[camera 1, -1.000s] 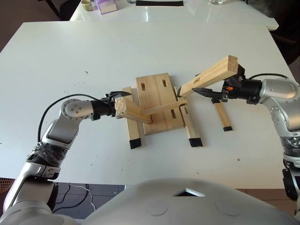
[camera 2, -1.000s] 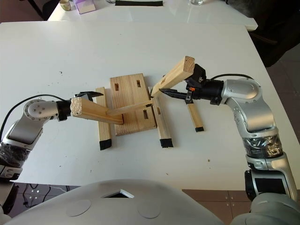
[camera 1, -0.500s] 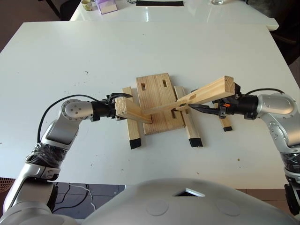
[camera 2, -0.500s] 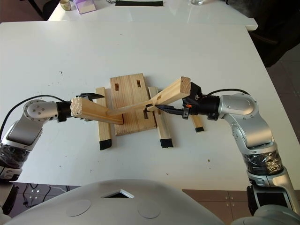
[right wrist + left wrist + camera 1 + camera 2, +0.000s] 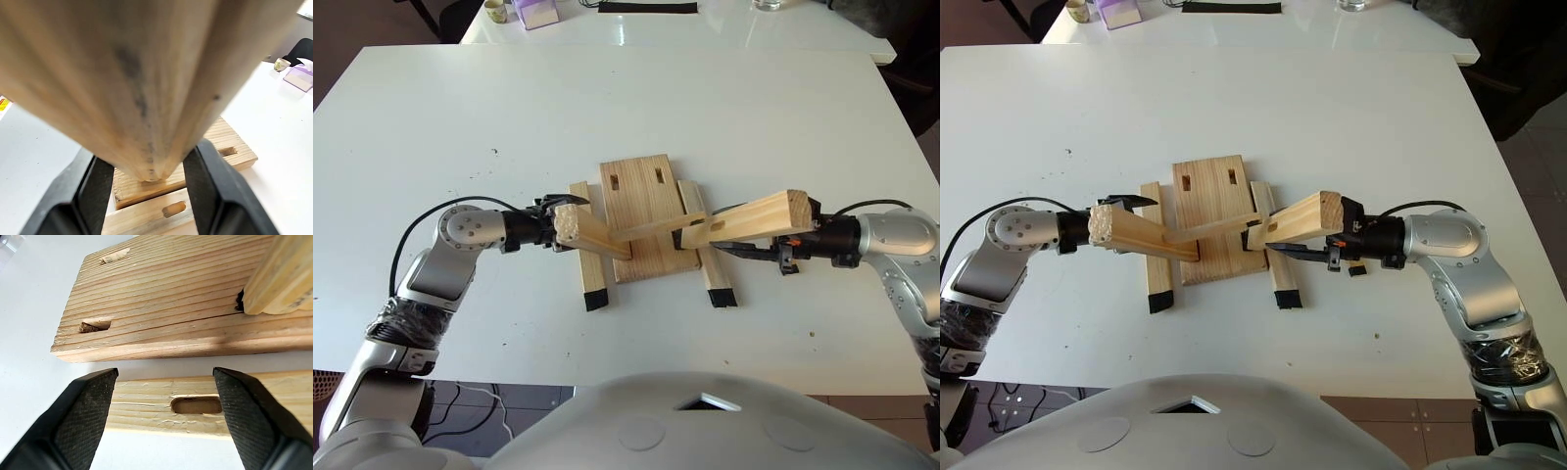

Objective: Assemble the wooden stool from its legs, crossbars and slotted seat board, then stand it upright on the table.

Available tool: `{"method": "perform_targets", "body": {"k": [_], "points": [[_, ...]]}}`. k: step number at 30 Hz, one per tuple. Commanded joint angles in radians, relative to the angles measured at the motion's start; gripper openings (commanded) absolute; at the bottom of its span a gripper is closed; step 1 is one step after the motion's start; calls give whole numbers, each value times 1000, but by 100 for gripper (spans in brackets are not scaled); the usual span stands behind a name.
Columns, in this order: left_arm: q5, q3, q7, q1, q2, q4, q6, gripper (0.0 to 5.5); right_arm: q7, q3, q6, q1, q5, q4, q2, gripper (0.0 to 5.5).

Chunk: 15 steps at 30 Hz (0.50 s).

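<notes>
- The right gripper point(image 5: 724, 237) pinches a thick pale wooden leg point(image 5: 754, 217) just right of the pale slotted wooden seat board point(image 5: 641, 201), with the leg's free end over the board's right edge.
- The left gripper point(image 5: 165, 377) sits just left of the board, fingers spread wide over a flat slotted wooden leg point(image 5: 156, 396) lying alongside it.
- A second thick wooden leg point(image 5: 592, 235) slants from beside that gripper onto the board.
- A thin wooden crossbar point(image 5: 651, 227) runs across the board between the two thick legs.
</notes>
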Motion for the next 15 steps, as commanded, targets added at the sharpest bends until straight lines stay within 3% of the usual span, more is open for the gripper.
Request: {"method": "perform_targets", "body": {"k": [1,10,15], "points": [[29,0,0,-5,3,-2,-4,362,34,37,36,56,-31,11,-39,202],[54,-4,17,1,-19,-6,-16,362,30,42,179,66,67,-71,-83,202],[68,-7,38,34,-29,-40,-11,362,58,62,154,45,22,-32,-118,202]]}}
